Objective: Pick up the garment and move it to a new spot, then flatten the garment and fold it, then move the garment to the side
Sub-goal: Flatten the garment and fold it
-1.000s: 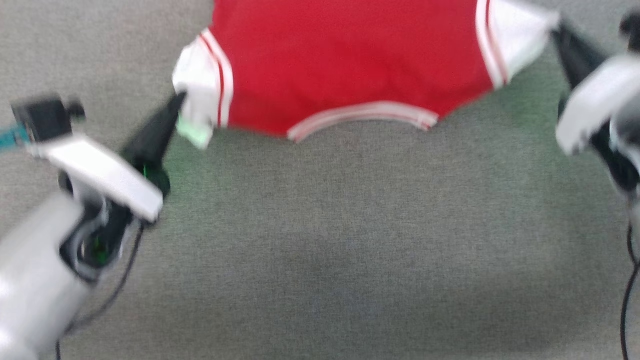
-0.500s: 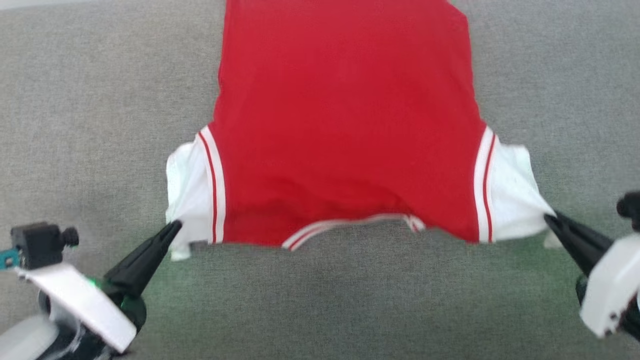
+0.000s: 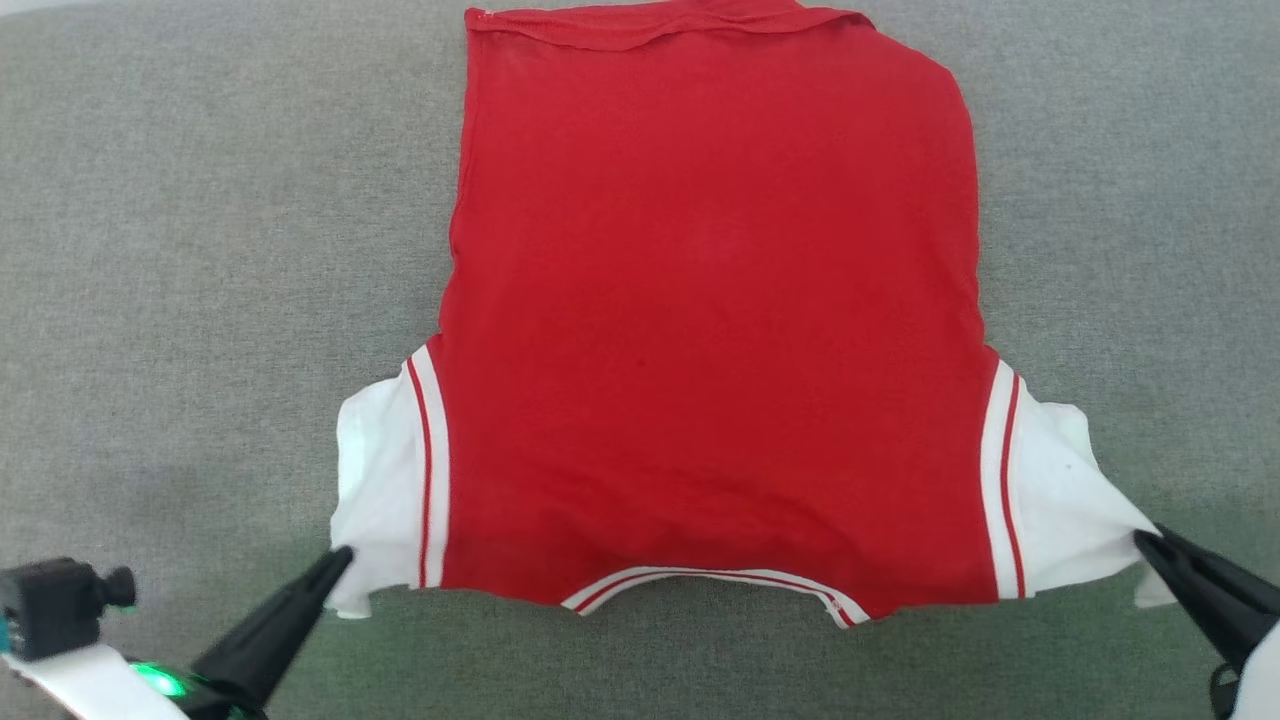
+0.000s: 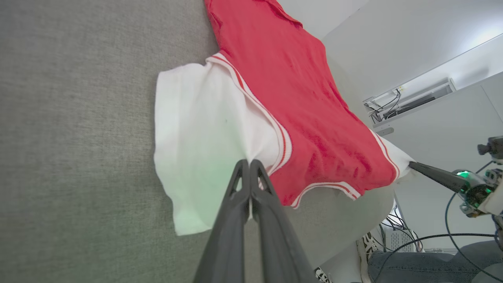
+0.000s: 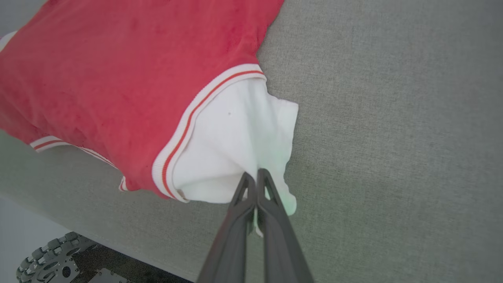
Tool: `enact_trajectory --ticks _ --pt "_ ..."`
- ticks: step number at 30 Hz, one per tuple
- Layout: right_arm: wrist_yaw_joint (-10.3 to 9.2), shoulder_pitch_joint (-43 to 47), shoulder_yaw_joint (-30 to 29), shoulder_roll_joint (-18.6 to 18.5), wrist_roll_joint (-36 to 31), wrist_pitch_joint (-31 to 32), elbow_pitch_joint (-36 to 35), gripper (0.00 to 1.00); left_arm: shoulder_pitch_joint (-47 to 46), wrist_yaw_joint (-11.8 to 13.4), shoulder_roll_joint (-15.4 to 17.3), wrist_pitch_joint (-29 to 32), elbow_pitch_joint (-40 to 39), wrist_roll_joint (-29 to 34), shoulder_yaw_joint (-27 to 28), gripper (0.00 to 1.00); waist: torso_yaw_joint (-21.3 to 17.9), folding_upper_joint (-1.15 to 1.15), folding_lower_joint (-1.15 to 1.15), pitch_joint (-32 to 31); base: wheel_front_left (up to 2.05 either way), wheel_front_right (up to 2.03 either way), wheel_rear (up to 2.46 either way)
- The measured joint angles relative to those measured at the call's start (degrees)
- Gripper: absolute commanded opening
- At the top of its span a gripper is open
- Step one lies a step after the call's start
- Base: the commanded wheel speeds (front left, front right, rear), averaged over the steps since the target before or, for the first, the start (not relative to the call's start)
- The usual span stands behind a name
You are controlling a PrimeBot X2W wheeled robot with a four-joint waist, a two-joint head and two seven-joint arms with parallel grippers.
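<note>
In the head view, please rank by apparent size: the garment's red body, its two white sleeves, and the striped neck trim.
1. red body
2. left sleeve and right sleeve: look alike, not ranked
3. neck trim

Red garment (image 3: 715,330), white sleeves (image 3: 380,480), seemingly striped trim (image 3: 437,470)

Tapered black fingers (image 3: 280,620) — green light (image 3: 155,683)

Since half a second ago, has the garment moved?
Yes. The garment slid toward the robot: the far edge of the grey surface keeps its place at the head view's top left, while the collar trim sits lower.
</note>
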Motion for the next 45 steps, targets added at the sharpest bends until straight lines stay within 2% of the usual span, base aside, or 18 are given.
enact_trajectory --ticks 9,14,15,16,17,23,26,28,31,37,45 --pt "-0.02 -3.6 5.1 -0.7 -0.8 -0.4 10.0 0.0 -4.0 0.0 -6.3 2.4 4.5 1.9 -3.5 0.0 0.3 0.0 0.0 0.8 0.0 0.0 0.0" --pt "-0.02 -5.1 7.3 -1.1 -0.9 -2.2 13.3 0.02 -5.8 0.0 -7.7 2.8 6.6 2.2 -4.8 0.0 0.2 0.0 0.0 1.2 0.0 0.0 0.0" --pt "-0.02 -5.3 7.6 -1.3 -0.9 -2.8 13.4 0.41 -5.9 0.0 -7.8 2.8 6.7 2.2 -5.0 0.0 0.2 0.0 0.0 1.2 0.0 0.0 0.0" --pt "-0.02 -5.5 7.7 -1.5 -1.2 -3.3 13.4 0.88 -6.0 0.0 -7.8 2.8 6.8 2.2 -5.1 0.0 0.1 0.0 0.0 1.3 0.0 0.0 0.0" --pt "-0.02 -5.6 7.5 -1.7 -1.5 -3.4 13.3 1.0 -6.2 0.0 -7.8 2.8 6.8 2.2 -5.3 0.0 0.1 0.0 0.0 1.4 0.0 0.0 0.0" --pt "-0.02 -8.9 2.5 -3.2 -1.0 -1.2 8.9 1.0 -6.7 0.0 -8.0 1.8 6.0 2.6 -5.7 0.0 0.5 0.0 0.0 2.0 0.0 0.0 0.0" --pt "-0.03 -15.7 0.0 -5.4 -1.4 0.8 8.1 1.0 -7.8 0.0 -8.2 1.8 5.2 3.4 -6.0 0.0 1.2 0.0 0.0 3.1 0.0 0.0 0.0" --pt "-0.03 -22.8 -0.1 -6.4 -1.4 1.1 10.0 1.0 -9.2 0.0 -8.5 1.8 4.7 3.9 -6.2 0.0 1.7 0.0 0.0 4.2 0.0 0.0 0.0" --pt "-0.04 -34.8 2.6 -7.4 -2.5 1.2 16.3 1.0 -11.3 0.0 -9.4 1.8 4.2 5.3 -6.9 0.0 2.9 0.0 0.0 6.1 0.0 0.0 0.0" --pt "-0.04 -55.0 10.8 -8.2 -6.6 2.9 34.8 1.0 -16.0 0.0 -11.9 2.1 3.9 6.4 -9.2 0.0 6.3 0.0 0.0 10.1 0.0 0.0 0.0" --pt "-0.04 -71.5 18.3 -8.3 -9.5 5.4 52.2 1.0 -20.2 0.0 -14.2 1.3 4.2 6.7 -11.5 0.0 11.0 0.0 0.0 15.1 0.0 0.0 0.0"
